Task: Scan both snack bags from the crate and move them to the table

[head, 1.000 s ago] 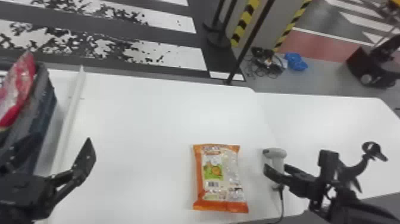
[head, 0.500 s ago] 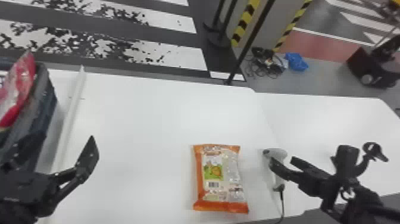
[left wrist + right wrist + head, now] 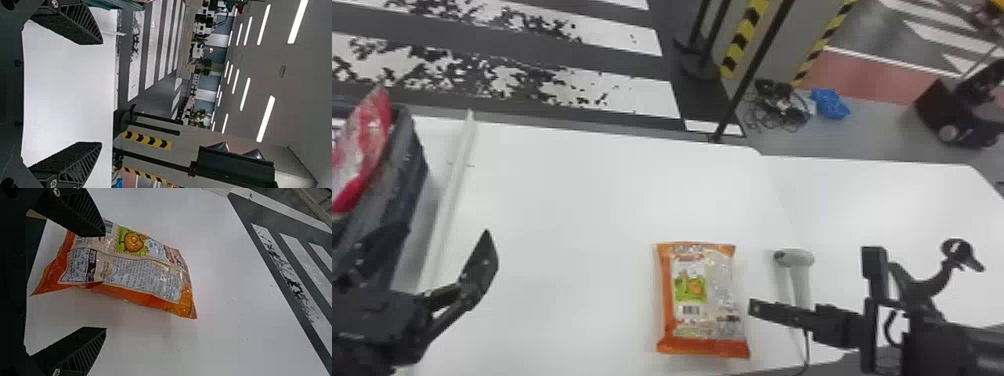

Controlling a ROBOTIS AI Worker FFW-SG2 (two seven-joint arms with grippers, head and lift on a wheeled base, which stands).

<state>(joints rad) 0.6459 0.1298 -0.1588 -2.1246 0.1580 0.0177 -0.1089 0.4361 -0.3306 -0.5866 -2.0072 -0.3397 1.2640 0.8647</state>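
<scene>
And here's the orange snack bag (image 3: 702, 300), lying flat on the white table (image 3: 572, 200), barcode and printed panel facing up! Just off to its right is the grey scanner (image 3: 799, 257), lying on the tabletop with its cable running down toward the near edge. The right gripper (image 3: 759, 308) is close by the bag's right side, in front of the scanner's handle as the head view has it; its fingers are spread wide and grip nothing, and the right wrist view looks past them to the bag. Whether the upper finger in that view touches the wrapper, I can't tell. Over on the left, the red snack bag (image 3: 364, 145) sits in the dark crate (image 3: 407, 185), poking up above the rim. The left gripper (image 3: 447, 232) is beside that crate, fingers well parted, empty. A pale raised strip (image 3: 449, 200) runs along the table between the crate and the orange bag.
</scene>
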